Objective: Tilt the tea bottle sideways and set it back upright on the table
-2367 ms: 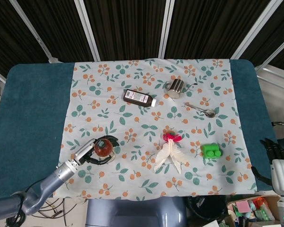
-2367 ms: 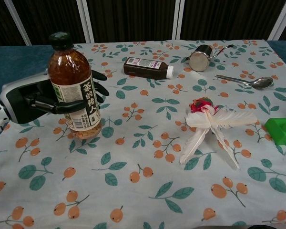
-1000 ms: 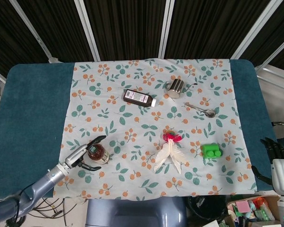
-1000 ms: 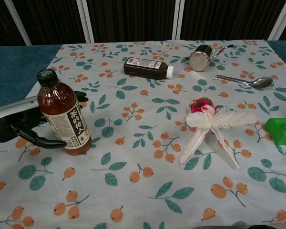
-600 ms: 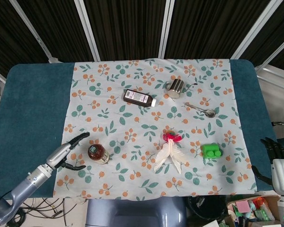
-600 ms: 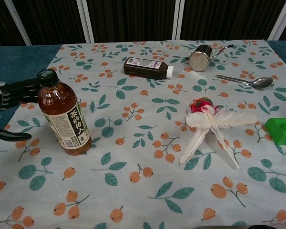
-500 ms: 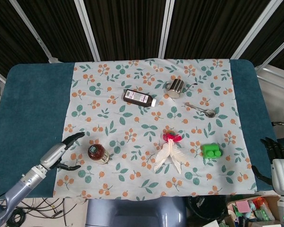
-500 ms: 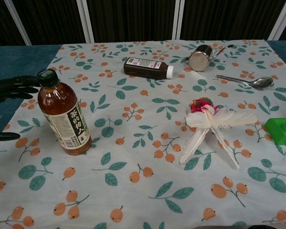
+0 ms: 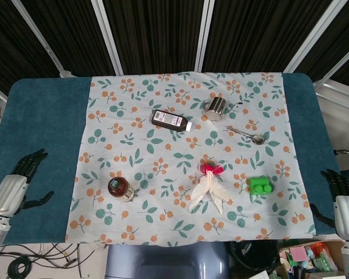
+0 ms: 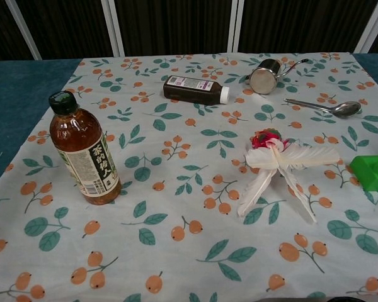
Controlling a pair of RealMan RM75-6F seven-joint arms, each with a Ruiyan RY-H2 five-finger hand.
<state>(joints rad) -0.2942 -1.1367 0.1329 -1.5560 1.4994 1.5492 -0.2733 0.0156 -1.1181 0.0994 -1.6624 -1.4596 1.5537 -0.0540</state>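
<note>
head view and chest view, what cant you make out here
- Right hand: cut off by the head view's right edge; absent from the chest view.
- Left hand: out of the chest view's frame.
- Tea bottle: head view shows its cap, shoulder and only part of its label; label print too small.
- Green block: cropped by the chest view's right edge.

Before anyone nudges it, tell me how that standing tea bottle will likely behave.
The tea bottle is tall on a narrow base, so a push near its cap would probably tip it. It looks nearly full, so likely heavy for its size. Its round body would probably roll once down.
</note>
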